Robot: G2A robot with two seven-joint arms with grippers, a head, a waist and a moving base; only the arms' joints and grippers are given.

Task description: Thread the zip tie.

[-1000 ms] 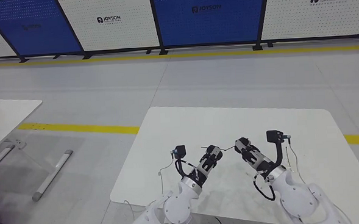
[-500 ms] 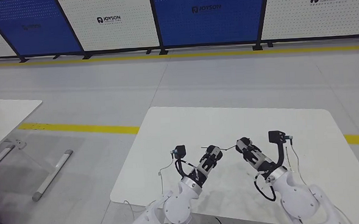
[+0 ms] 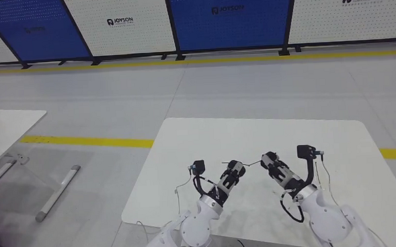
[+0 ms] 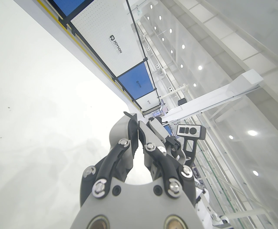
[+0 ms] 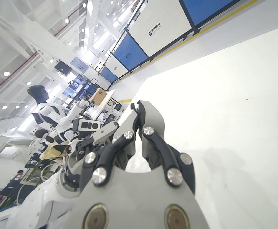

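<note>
Presently, left gripper [image 4: 137, 122] and right gripper [image 5: 138, 110] each clamp the zip tie [image 5: 132, 107]; threading appears incomplete.

Top view from overhead, looking down and forward across the table [image 3: 252, 131] to the panels [image 3: 260, 26], left wrist view close behind the left gripper [image 4: 137, 121], right wrist view close behind the right gripper [image 5: 138, 110], both low over that table, facing those panels.
</note>
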